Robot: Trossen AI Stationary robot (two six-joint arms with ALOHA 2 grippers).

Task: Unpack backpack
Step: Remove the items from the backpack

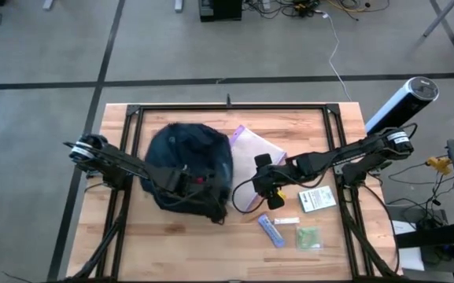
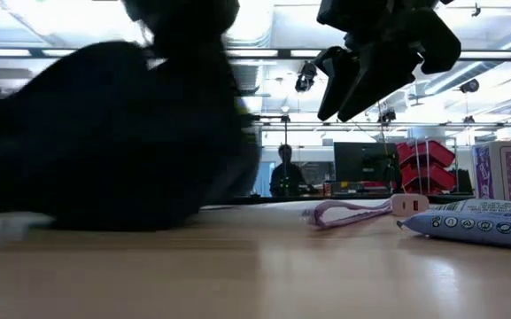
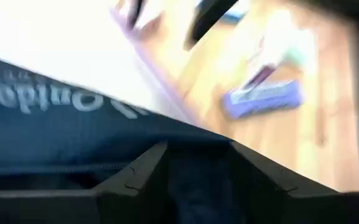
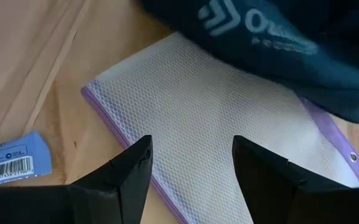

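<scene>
Fingers of the left gripper point(image 1: 186, 182) apparently pinch the backpack point(image 1: 187, 149); right gripper point(image 4: 191, 163) hovers parted.

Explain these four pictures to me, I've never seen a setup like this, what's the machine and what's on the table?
Two dark robot arms work at a wooden table. One picture looks straight down, one looks level across the tabletop, and two come from cameras on the arms' wrists. The left pincer is on the dark navy backpack, its fingers against the fabric; a firm grip isn't clear. The right pincer hangs open and empty above a mesh zip pouch with purple edging. Also on the table: a blue packet, a small white strip, a green item and a white card.
</scene>
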